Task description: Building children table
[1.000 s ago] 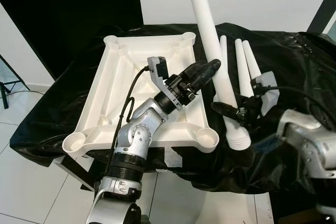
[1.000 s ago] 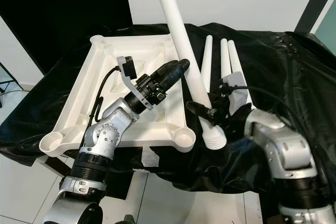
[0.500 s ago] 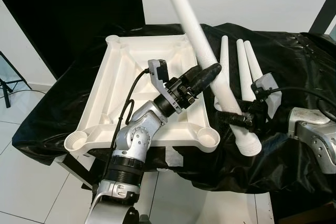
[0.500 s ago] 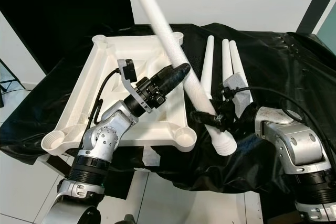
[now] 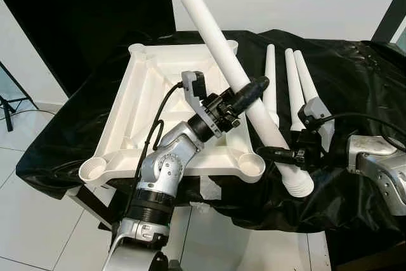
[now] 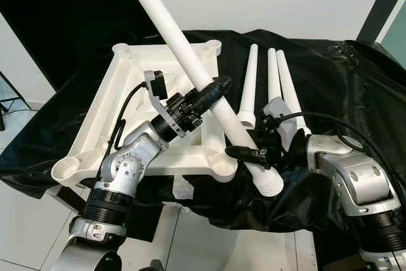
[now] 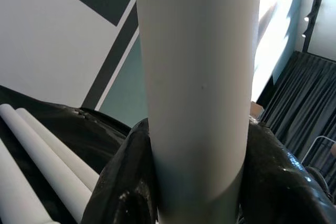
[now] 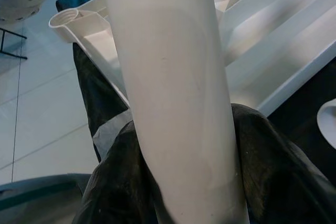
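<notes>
While both grippers, left gripper [image 5: 244, 96] and right gripper [image 5: 279, 154], clamp one white table leg [image 5: 219, 49] tilted toward eleven o'clock, its threaded end hangs beside the upturned tabletop's [image 5: 136, 115] corner socket [image 5: 251, 166], apparently for fitting.

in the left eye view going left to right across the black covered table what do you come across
Upturned white tabletop → left gripper around the raised white leg → three spare white legs lying side by side → right gripper, at the leg's threaded end.

No readable markings

You had no text, label, brand or number legible anywhere in these views.
</notes>
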Robot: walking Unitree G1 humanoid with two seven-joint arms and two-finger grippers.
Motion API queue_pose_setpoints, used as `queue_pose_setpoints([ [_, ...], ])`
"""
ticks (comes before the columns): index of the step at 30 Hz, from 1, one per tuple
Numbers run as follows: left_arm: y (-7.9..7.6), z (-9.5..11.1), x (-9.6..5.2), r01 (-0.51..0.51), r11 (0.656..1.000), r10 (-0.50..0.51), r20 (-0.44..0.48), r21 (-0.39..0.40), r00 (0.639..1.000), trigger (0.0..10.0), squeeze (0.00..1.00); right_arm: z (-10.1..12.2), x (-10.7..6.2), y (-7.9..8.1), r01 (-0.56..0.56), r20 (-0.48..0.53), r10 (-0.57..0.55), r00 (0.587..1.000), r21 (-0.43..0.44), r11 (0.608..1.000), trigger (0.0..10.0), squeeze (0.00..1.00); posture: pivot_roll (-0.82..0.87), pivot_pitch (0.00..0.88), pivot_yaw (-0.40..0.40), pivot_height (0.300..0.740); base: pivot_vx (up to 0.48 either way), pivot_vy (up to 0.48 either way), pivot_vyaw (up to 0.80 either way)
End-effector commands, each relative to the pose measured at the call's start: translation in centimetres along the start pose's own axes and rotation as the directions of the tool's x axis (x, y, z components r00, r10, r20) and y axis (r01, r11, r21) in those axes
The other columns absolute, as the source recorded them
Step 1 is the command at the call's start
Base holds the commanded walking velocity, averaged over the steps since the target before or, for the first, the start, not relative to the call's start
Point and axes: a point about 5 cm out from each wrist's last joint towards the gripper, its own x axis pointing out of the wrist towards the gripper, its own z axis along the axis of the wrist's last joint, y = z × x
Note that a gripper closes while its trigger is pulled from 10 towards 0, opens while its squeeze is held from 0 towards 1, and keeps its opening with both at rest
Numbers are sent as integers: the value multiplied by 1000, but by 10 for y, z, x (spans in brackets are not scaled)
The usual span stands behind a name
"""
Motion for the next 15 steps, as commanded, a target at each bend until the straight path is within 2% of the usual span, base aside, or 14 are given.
queue_pose_setpoints([
  [1, -9, 2, 0, 134, 991, -134, 4, 9, 991, 0, 0, 2, 1, 0, 29, 14, -29, 999, -12, 1000, 10000, 0, 133, 0, 29, 740, 0, 0, 0],
  [7, -10, 2, -1, 145, 989, -145, 7, 18, 989, 0, 0, 5, 1, -3, 92, 35, -92, 995, -12, 996, 10000, 0, 129, 0, 30, 740, 0, 0, 0],
  [9, -9, 2, 0, 141, 990, -141, 8, 23, 990, 0, 0, 10, 1, -9, 192, 54, -190, 980, -29, 981, 10000, 0, 128, 0, 28, 740, 0, 0, 0],
  [10, -9, 2, 0, 141, 990, -141, 8, 23, 990, 0, 0, 10, 1, -9, 192, 54, -190, 980, -29, 981, 10000, 0, 128, 0, 28, 740, 0, 0, 0],
  [11, -9, 2, 0, 134, 991, -135, 10, 25, 991, 0, 0, 12, 1, -12, 250, 64, -247, 967, -38, 968, 10000, 208, 128, 0, 28, 740, 0, 0, 0],
  [12, -8, 2, 0, 129, 991, -130, 12, 27, 991, 0, 0, 14, 1, -13, 297, 69, -294, 953, -56, 953, 10000, 890, 127, 0, 28, 740, 0, 0, 0],
  [13, -8, 2, 0, 129, 991, -130, 12, 27, 991, 0, 0, 14, 1, -13, 297, 69, -294, 953, -56, 953, 10000, 890, 127, 0, 28, 740, 0, 0, 0],
  [14, -7, 2, 0, 123, 992, -123, 12, 28, 992, 0, 0, 16, 2, -12, 341, 67, -336, 940, -93, 935, 10000, 1000, 123, 0, 30, 740, 0, 0, 0],
  [15, -7, 1, 0, 117, 993, -117, 10, 29, 993, 0, 0, 18, 5, -9, 366, 70, -360, 930, -121, 923, 10000, 1000, 121, 0, 30, 740, 0, 0, 0],
])
